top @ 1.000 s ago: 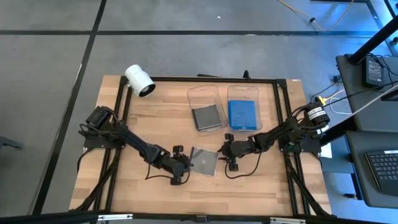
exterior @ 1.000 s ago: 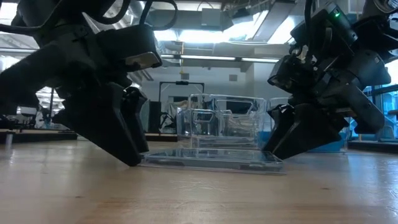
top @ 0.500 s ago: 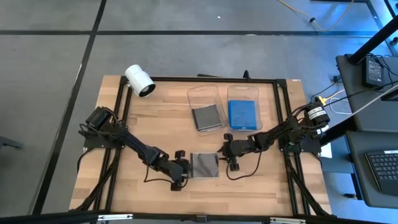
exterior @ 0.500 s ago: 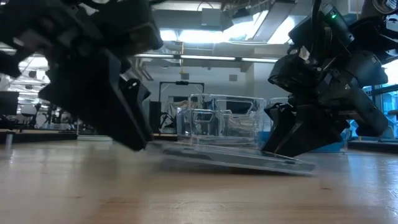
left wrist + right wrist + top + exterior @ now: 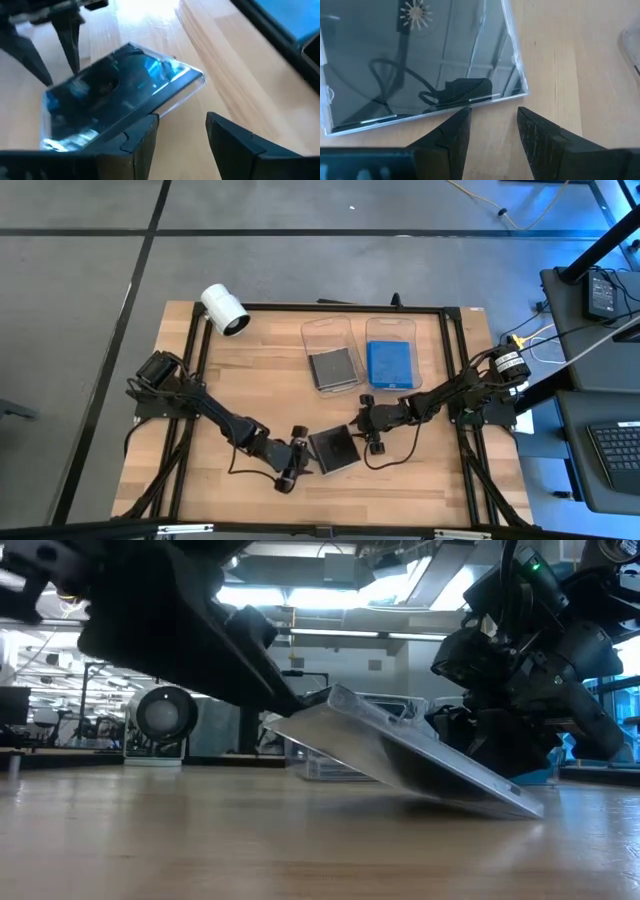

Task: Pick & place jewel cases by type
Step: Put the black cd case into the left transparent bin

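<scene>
On the near half of the tabletop (image 5: pixel 425 470), a dark jewel case (image 5: pixel 333 450) with an empty disc tray under its clear cover sits between the two claws. It is tilted. The edge toward the left claw (image 5: pixel 305 461) is lifted off the wood, and the opposite edge rests on the tabletop beside the right claw (image 5: pixel 359 434).

The left claw's fingers stand partly apart, with bare wood showing in the gap between them. One finger (image 5: pixel 142 137) meets the raised edge of the case, and nothing is pinched between the two.

The right claw is low at the case's grounded edge. Its fingers are also parted with only wood between them, and it has hold of nothing. The tips are just short of that edge, and I cannot tell whether they touch it.

Farther back, two clear tubs stand side by side. The left tub (image 5: pixel 322 330) holds a dark grey jewel case (image 5: pixel 334 367). The right tub (image 5: pixel 390 325) holds a solid blue jewel case (image 5: pixel 390 365).

At the far left corner lies a white cylinder (image 5: pixel 224 310), tipped on its side, well apart from everything else.
</scene>
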{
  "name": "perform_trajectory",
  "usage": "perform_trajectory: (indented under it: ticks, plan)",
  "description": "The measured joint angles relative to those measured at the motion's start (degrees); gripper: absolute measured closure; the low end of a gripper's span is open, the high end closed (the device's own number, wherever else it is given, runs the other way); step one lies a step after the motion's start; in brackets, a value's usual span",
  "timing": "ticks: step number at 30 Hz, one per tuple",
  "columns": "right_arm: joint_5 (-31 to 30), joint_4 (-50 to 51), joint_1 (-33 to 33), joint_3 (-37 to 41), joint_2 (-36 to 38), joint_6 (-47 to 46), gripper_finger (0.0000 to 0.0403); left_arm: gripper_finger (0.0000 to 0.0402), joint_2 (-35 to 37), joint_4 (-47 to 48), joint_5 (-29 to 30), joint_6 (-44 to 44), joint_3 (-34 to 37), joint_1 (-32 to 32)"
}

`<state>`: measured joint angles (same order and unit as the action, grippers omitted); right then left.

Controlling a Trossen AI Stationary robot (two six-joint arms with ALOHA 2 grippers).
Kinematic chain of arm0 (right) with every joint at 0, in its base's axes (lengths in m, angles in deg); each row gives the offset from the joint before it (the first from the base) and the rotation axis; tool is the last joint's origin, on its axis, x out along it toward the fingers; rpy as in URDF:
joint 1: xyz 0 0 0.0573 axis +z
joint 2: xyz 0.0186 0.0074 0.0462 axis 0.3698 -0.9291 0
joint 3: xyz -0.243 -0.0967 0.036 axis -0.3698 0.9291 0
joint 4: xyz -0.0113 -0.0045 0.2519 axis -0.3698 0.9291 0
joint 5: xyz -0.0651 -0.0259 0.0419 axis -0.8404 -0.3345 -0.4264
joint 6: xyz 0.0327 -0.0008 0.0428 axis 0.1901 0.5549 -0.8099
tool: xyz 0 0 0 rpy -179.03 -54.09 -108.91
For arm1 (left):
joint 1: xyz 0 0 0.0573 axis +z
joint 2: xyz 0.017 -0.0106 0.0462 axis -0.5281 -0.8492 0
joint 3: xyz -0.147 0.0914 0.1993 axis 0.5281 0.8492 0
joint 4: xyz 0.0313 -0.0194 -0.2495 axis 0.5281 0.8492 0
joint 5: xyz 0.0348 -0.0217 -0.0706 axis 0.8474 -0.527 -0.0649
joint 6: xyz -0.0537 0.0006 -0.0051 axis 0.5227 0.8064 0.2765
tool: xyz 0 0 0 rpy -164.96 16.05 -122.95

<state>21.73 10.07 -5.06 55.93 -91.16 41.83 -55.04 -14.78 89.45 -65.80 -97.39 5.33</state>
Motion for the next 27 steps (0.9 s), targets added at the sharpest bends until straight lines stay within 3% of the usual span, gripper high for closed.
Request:
perform_trajectory:
  ticks: [12,18,21,24,27]
  plan:
    - [0.1,0.0,0.0,0.0,0.0,0.0,0.0233,0.023,0.0,-0.2,4.1,-21.0,0.1,-0.1]
    - [0.1,-0.2,0.0,0.0,0.0,0.0,0.0233,0.0249,0.1,-4.2,6.3,-42.3,0.0,-0.1]
    - [1.8,-1.9,0.2,-0.6,-0.4,-0.2,0.0233,0.026,-0.4,-6.4,12.5,-50.8,0.2,0.8]
    - [2.6,-2.6,0.4,-0.5,-0.2,-0.2,0.0233,0.0267,-0.8,-8.1,17.5,-54.3,0.4,1.7]
    - [3.5,-2.5,0.1,-1.2,-0.2,1.3,0.0233,0.0272,-0.5,-7.4,15.2,-52.3,0.1,1.9]
